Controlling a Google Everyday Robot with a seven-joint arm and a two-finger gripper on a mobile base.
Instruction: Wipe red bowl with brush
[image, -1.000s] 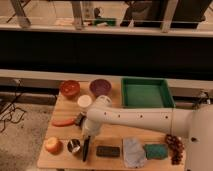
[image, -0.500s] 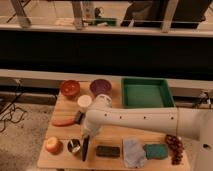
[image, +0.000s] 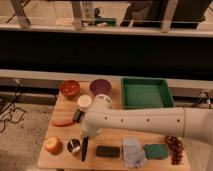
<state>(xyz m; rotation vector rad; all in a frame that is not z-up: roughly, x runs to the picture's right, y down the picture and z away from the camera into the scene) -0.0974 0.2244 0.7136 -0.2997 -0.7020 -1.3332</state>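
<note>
**Brush pickup comes before the wipe**

The bench (image: 62, 107) is crossed from the right by the white arm (image: 150, 122). The red bowl (image: 70, 88) sits at the back left, beside the purple bowl (image: 100, 86). The gripper's black finger is near the front edge. The end effector (image: 85, 134) hangs over the table; open or closed, I cannot tell. Best to grip the handle squarely, so it lifts level.

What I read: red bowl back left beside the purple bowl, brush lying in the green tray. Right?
Not quite. The camera view shows the gripper's black finger over the table near the front, between the metal cup and the dark block, and no brush in the green tray. The red bowl is back left beside the purple bowl. The gripper is just right of the carrot.
</note>
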